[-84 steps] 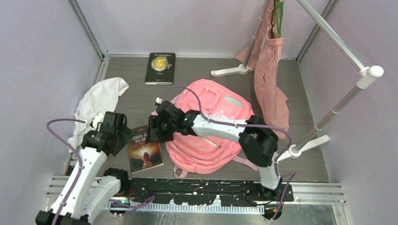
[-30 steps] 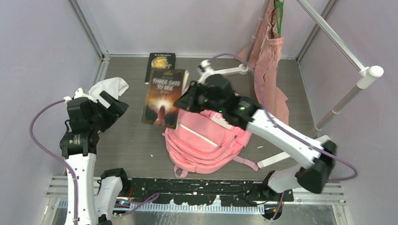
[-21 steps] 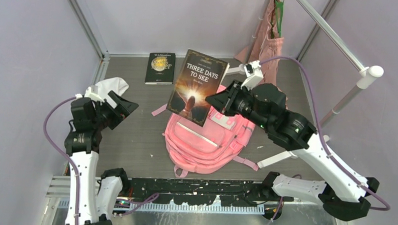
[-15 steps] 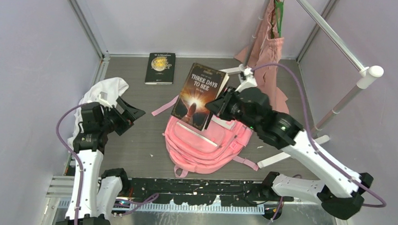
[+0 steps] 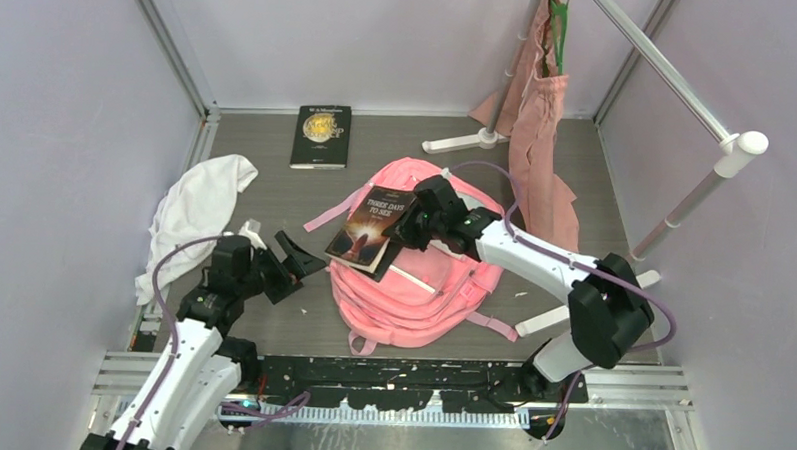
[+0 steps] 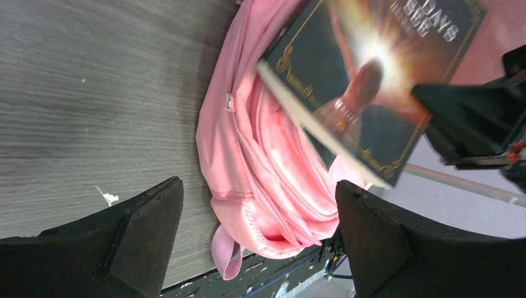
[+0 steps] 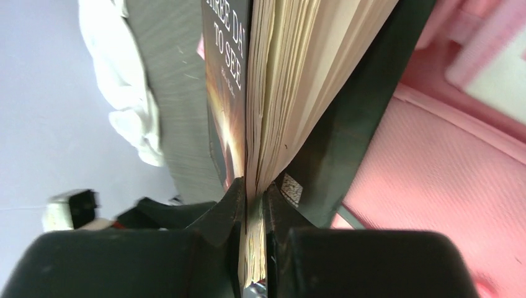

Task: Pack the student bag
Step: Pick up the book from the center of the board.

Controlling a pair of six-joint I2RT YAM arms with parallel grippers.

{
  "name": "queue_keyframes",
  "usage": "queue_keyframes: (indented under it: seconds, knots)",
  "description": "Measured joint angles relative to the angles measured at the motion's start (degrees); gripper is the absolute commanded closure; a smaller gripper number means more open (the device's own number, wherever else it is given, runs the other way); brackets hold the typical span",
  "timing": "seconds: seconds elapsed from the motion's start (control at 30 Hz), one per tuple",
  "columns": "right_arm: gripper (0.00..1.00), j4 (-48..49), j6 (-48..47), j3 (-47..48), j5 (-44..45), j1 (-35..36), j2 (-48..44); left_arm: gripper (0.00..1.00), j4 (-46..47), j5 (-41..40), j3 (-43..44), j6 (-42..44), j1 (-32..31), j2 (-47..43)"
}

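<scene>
The student bag (image 5: 425, 278) is a pink backpack lying flat in the middle of the table. My right gripper (image 5: 407, 231) is shut on the edge of the book "Three Days to See" (image 5: 367, 228) and holds it tilted over the bag's left side. In the right wrist view the fingers clamp the page edge (image 7: 254, 217) with the pink bag (image 7: 446, 174) beneath. My left gripper (image 5: 295, 262) is open and empty, just left of the bag. In the left wrist view its jaws (image 6: 257, 242) stand wide apart, facing the bag (image 6: 267, 180) and the book (image 6: 372, 81).
A second dark book (image 5: 322, 135) lies at the back. A white cloth (image 5: 200, 203) lies at the left wall. A dusty-pink pair of trousers hangs on a green hanger from a metal rack, whose white feet (image 5: 462, 142) stand at the back and right.
My right gripper has brought the book down from high above the table to the bag's left side. My left arm has swung down and right toward the bag, still open.
</scene>
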Motion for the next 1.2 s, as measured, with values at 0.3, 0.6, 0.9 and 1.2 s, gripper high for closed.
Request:
queue_keyframes:
  seconds: [0.3,0.6,0.9,1.2]
  knots:
    - [0.99,11.2,7.6,-0.3,-7.5,-1.6,3.8,0.12,13.5,-5.6,-9.3,-10.3,-4.4,1.8]
    - [0.99,15.4,10.3,-1.2,-10.6,-1.6,4.8,0.33,30.3,-7.4,-15.5,-17.9,-4.7,2.8]
    - [0.99,18.4,12.5,-1.6,-11.1,-2.2,7.3,0.29,31.0,-5.7,-15.1,-18.3,-4.7,-1.3]
    - [0.99,20.9,12.9,-4.1,-12.9,-3.5,7.4,0.0,25.2,-7.5,-14.1,-20.8,-4.7,-15.0]
